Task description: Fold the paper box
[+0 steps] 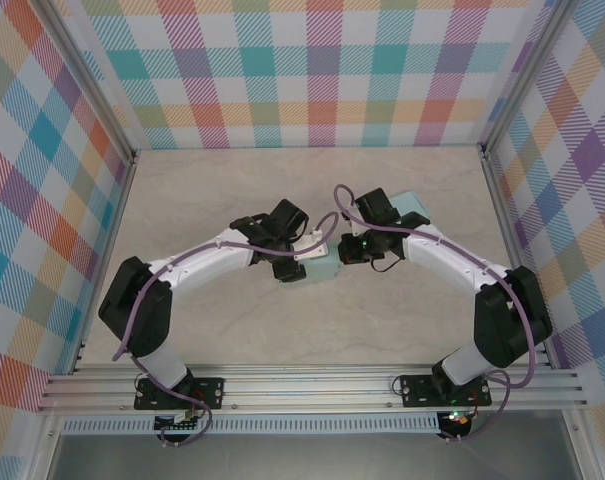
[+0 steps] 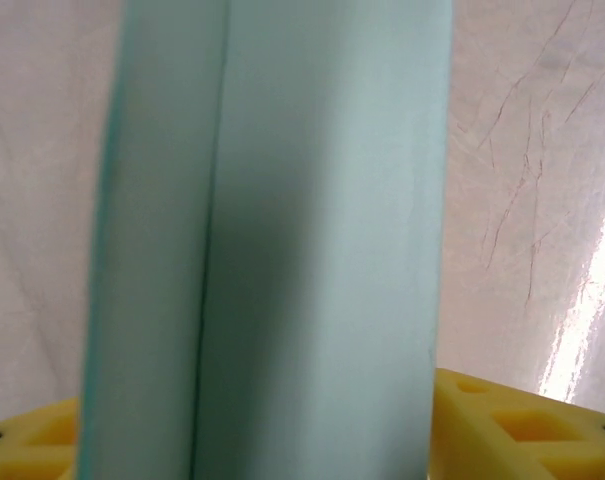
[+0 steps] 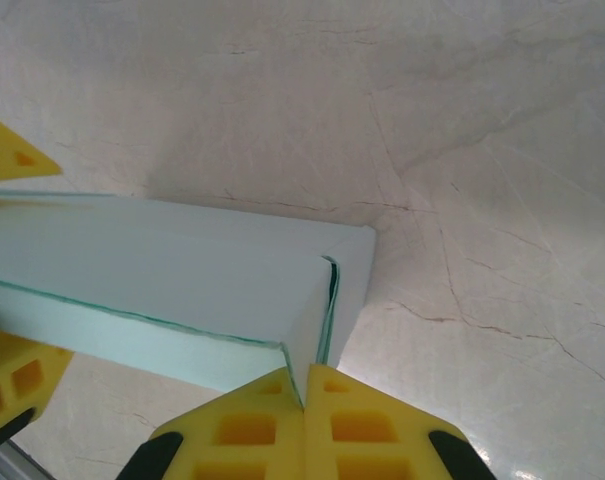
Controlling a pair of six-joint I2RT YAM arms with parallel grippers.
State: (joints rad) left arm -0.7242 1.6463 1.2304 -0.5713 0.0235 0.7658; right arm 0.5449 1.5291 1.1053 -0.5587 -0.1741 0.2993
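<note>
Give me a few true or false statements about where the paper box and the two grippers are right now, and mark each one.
1. The paper box is pale mint green. True.
2. The right gripper has its jaws wide open. False: they are shut, pinching a thin edge of the box.
3. The left gripper straddles the box, one finger on each side. True.
4. The box lies against the back wall. False: it sits near the middle of the table, between the two grippers.

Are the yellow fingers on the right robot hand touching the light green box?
Touching. In the right wrist view, the right gripper has its yellow fingers closed together on the thin end edge of the box, with no gap between them and the paper.
</note>
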